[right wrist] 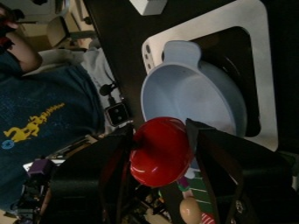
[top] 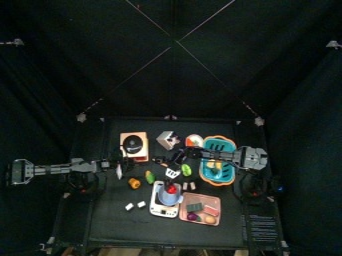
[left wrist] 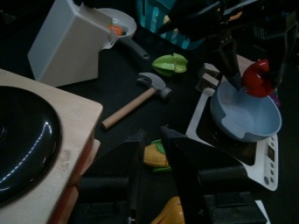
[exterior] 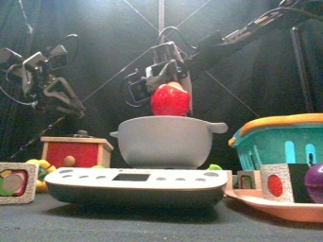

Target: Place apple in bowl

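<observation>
While the right gripper (exterior: 171, 80) clamps the apple (exterior: 171, 98) just above the bowl (exterior: 169, 140), the left gripper's (left wrist: 163, 147) jaws stand slightly apart, far left.

From high above, the things on the bench (top: 100, 225) are small but can be told apart. In the front view the bowl (exterior: 167, 142) hides the bottom of the apple (exterior: 171, 98), and the scale (exterior: 136, 185) hides the bowl's base. The tray (exterior: 293, 209) and teal basket (exterior: 285, 144) run off the side edge. In the right wrist view, the apple hides the bowl's near rim, and a person's shirt (right wrist: 47, 114) is cut by the edge.
</observation>
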Robot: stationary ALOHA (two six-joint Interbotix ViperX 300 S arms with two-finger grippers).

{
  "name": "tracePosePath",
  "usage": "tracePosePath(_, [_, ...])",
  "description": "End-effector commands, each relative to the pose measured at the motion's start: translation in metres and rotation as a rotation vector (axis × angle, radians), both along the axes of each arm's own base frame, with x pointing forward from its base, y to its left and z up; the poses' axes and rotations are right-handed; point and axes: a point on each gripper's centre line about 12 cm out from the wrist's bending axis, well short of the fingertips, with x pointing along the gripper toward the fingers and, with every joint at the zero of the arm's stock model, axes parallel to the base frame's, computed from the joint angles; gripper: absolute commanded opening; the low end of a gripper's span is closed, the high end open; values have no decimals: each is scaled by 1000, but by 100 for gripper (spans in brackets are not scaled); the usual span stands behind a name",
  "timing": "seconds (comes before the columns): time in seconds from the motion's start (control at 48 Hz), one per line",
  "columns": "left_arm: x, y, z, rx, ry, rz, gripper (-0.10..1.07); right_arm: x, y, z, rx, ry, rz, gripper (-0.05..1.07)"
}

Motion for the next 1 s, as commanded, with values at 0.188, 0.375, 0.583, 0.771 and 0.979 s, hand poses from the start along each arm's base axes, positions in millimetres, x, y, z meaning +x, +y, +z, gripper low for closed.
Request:
tracePosePath(0.188, [1, 0, 1, -1, 5, -1, 67, 6, 12, 21, -6, -54, 29, 84])
tracePosePath(0.375, [1, 1, 1, 2, 7, 3, 67, 7, 14, 15, -7, -42, 37, 86])
tracePosePath(0.583, [0, 1, -1, 1, 10, 3, 67, 10, 15, 9, -10, -24, 44, 91])
tracePosePath(0.771, [0, 1, -1, 1, 13, 2, 66, 10, 14, 12, -28, -18, 64, 94])
tracePosePath(0.979, [0, 2, -1, -3, 20, 8, 66, 5, 18, 15, -64, 18, 127, 94])
